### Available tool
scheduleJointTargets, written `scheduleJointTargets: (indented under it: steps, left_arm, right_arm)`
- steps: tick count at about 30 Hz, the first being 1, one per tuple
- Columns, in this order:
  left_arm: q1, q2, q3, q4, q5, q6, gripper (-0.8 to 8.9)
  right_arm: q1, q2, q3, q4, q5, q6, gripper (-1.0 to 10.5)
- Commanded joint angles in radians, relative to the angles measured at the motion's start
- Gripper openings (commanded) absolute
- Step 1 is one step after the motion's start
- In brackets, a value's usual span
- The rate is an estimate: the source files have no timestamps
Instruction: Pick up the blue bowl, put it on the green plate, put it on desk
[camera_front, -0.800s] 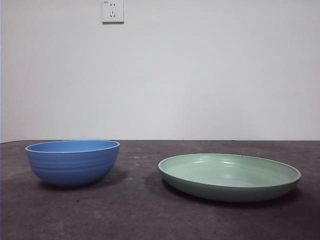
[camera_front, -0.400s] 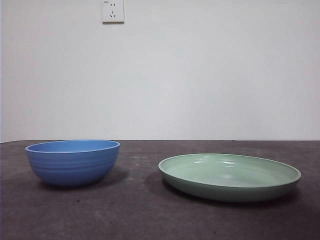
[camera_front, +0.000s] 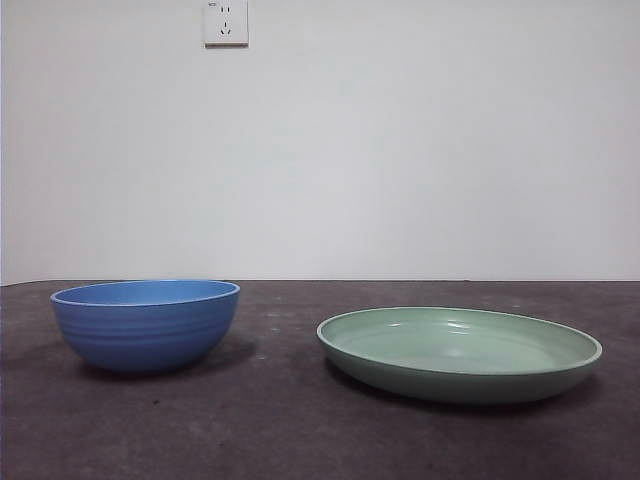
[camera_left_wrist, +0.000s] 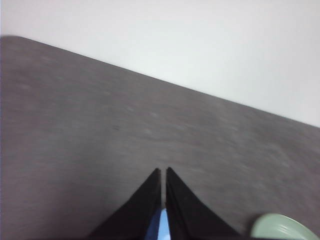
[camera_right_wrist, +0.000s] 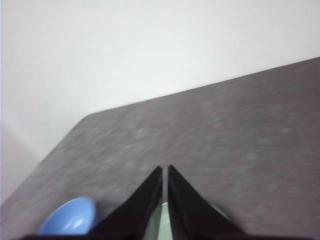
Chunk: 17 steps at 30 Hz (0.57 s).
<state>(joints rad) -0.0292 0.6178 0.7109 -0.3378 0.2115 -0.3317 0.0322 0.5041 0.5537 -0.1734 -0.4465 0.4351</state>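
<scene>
Currently I see both arms raised clear: left gripper (camera_left_wrist: 163, 172) and right gripper (camera_right_wrist: 165, 171) pinched narrow, holding nothing; blue bowl (camera_front: 146, 324) sits left of green plate (camera_front: 459, 352) on the desk (camera_front: 280, 430).

The front view looks level across the desk (camera_front: 300, 430) from its near edge, close in. Both wrist cameras look out across the desk, blurred; each shares the blue bowl (camera_front: 147, 323) and green plate (camera_front: 460, 352), plate at the bowl's three o'clock.

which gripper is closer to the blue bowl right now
Left. The left gripper, jaws shut, is raised short of the blue bowl, blue showing between its jaws. The right gripper, also shut, is raised short of the green plate, the bowl off to its side.
</scene>
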Motion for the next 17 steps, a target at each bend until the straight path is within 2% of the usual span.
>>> scheduleJointTargets:
  steps: [1, 6, 11, 14, 17]
  left_arm:
    - [-0.011, 0.070, 0.072, -0.010, 0.086, 0.003, 0.17]
    - [-0.034, 0.177, 0.171, -0.109, 0.231, 0.024, 0.19]
    - [-0.068, 0.249, 0.206, -0.187, 0.344, 0.058, 0.27]
    - [-0.089, 0.267, 0.206, -0.217, 0.389, 0.065, 0.28]
    - [-0.110, 0.277, 0.206, -0.233, 0.391, 0.089, 0.29]
  right_arm:
    - [0.008, 0.101, 0.092, -0.032, -0.089, -0.016, 0.1]
    - [0.031, 0.256, 0.252, -0.130, -0.220, -0.081, 0.1]
    - [0.046, 0.388, 0.402, -0.296, -0.339, -0.145, 0.1]
    - [0.046, 0.438, 0.452, -0.389, -0.371, -0.199, 0.1]
    - [0.047, 0.457, 0.461, -0.444, -0.373, -0.255, 0.1]
